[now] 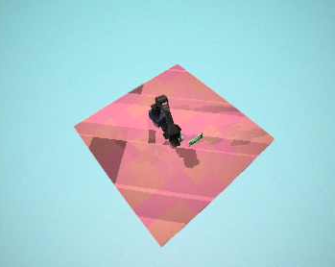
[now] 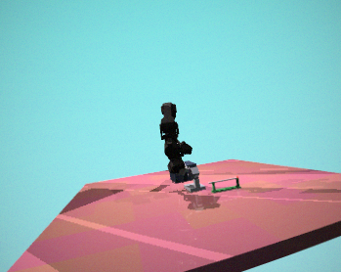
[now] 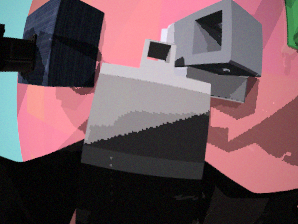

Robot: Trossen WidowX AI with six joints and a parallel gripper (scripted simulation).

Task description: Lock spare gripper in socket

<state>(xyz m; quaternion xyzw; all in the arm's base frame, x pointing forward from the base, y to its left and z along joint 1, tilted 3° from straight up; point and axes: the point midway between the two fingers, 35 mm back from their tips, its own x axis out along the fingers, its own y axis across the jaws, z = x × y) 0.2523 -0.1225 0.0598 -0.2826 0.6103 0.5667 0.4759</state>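
The tabletop (image 1: 148, 192) (image 2: 136, 220) is carrying everything, its right corner nearest the green rack (image 1: 196, 139) (image 2: 227, 189) (image 3: 292, 22). Inward, toward the tabletop's middle, the grey mount (image 2: 196, 183) (image 3: 243, 42) is standing with its socket opening. The gripper (image 1: 175, 144) (image 2: 183, 177) is clenching the spare gripper (image 3: 141, 148), a blocky, probably rigid body, best held by its broad flat sides, leaving the holed spigot (image 3: 171, 46) free; smooth faces may be slipping if bumped.

Pink patchwork table (image 1: 148, 192) (image 2: 150, 220) (image 3: 37, 135), green rack (image 1: 196, 139) (image 2: 226, 189) (image 3: 293, 25).
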